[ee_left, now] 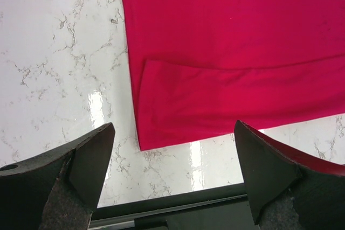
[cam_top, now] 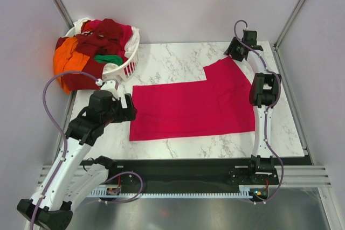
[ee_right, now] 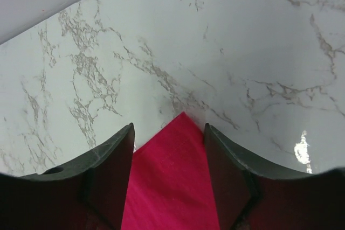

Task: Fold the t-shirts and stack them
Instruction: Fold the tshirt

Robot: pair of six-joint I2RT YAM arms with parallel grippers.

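While the crimson-pink t-shirt is lying spread on the marble table, your right gripper is sitting over its far corner. The pointed tip of cloth is running up between the two fingers and poking just past them. Those fingers are standing partly apart, and the cloth is looking smooth and flat in the gap rather than pinched. You cannot tell whether the pads are brushing it. The rest of the shirt is being cut off behind the fingers at the bottom of the wrist view.

Your left gripper is hanging spread wide, holding nothing, with the shirt's near-left corner lying just ahead of the gap between its fingers. Beyond that corner a doubled-over layer is showing as a soft edge across the cloth, though you cannot make out which part of the shirt it is. From above, the left fingers are showing plainly by the shirt's left edge.

Behind the left fingers, farther up the table, the other t-shirts are sitting heaped in the white basket. You are seeing maroon, orange and green, with the orange spilling over the rim and most of each shirt buried.
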